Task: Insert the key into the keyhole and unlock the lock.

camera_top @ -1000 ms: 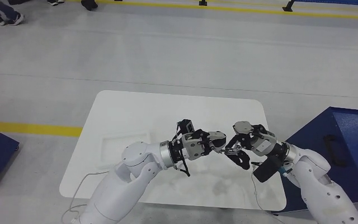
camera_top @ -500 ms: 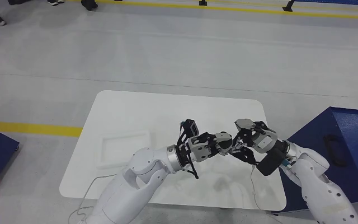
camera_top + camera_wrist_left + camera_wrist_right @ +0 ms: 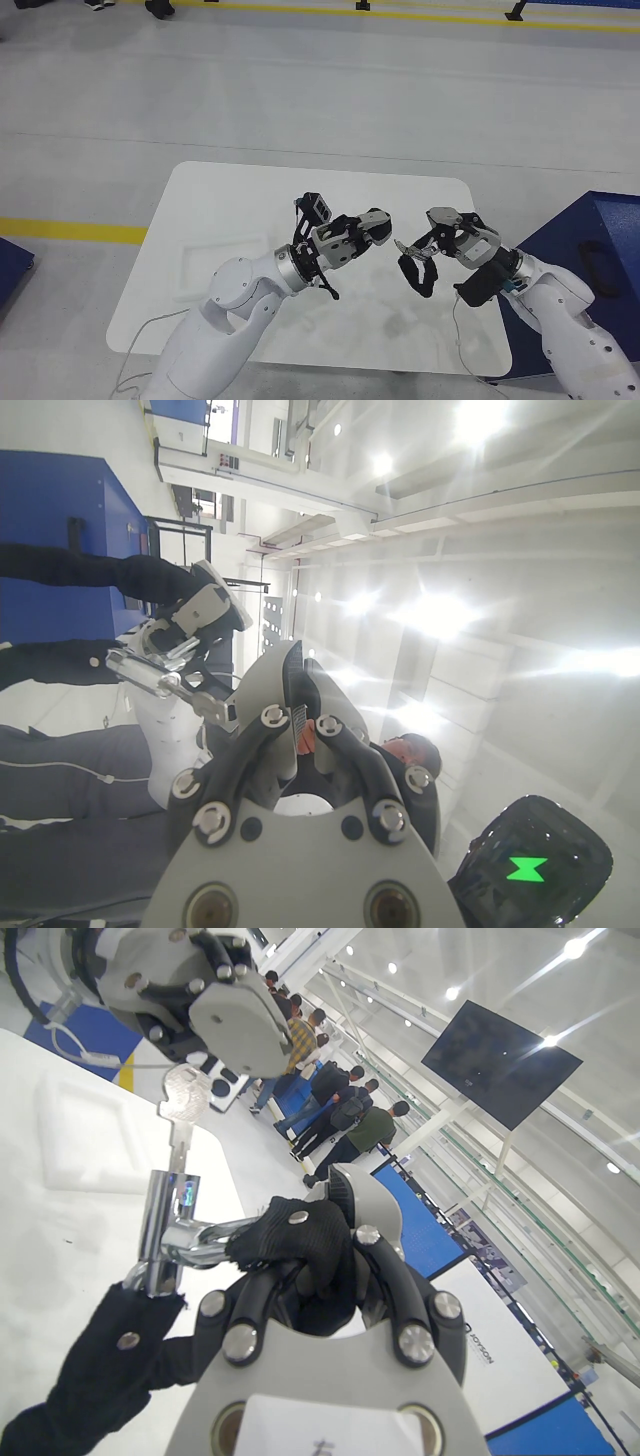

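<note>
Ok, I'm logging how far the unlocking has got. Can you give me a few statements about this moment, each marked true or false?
1. The key is inserted in the lock. True.
2. The left pincer grips the key. False: the key's head lies outside the left pincer's fingers, not between them.
3. The right pincer holds the lock by its black fabric-covered part. True.
4. The lock's chrome body rests on the table. False: the right pincer holds it up in the air above the table.
</note>
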### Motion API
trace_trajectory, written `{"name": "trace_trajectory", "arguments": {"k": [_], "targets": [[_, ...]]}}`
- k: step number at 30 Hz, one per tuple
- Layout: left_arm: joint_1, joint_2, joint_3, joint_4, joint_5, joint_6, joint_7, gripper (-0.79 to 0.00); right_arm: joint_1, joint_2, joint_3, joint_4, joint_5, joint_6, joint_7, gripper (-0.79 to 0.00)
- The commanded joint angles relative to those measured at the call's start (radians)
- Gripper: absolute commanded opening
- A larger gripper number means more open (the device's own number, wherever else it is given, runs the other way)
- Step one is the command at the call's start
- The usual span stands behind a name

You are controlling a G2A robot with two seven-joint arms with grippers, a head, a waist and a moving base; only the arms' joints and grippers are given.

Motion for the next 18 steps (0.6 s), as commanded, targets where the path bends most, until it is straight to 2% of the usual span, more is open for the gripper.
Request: {"name": "trace_trajectory", "arguments": {"k": [1, 5, 8, 10, 13, 16, 18], "targets": [[0.0, 0.0, 0.0, 0.0, -0.003, 0.001, 0.0, 0.0, 0.0, 0.0, 0.0, 0.0, 0.001, -0.001, -0.001, -0.785], [0.0, 0.0, 0.0, 0.0, -0.003, 0.001, 0.0, 0.0, 0.0, 0.0, 0.0, 0.0, 0.001, -0.001, -0.001, -0.785], [0.013, -0.001, -0.005, -0.006, -0.022, 0.008, 0.033, 0.0, -0.012, -0.001, 0.011, -0.029, -0.091, 0.086, 0.062, -0.785], [0.024, -0.005, -0.009, -0.022, -0.048, 0.076, 0.13, 0.0, -0.03, -0.002, 0.016, -0.051, -0.146, 0.146, 0.083, -0.785], [0.039, -0.011, 0.002, -0.06, -0.096, 0.14, 0.21, 0.0, -0.051, -0.004, 0.02, -0.071, -0.214, 0.204, 0.106, -0.785], [0.027, -0.009, 0.006, -0.091, -0.056, 0.236, 0.241, 0.0, -0.07, -0.005, 0.021, -0.086, -0.262, 0.233, 0.105, -0.785], [0.012, -0.002, 0.013, -0.101, 0.018, 0.29, 0.196, 0.0, -0.076, -0.005, 0.023, -0.089, -0.273, 0.235, 0.097, -0.785]]}}
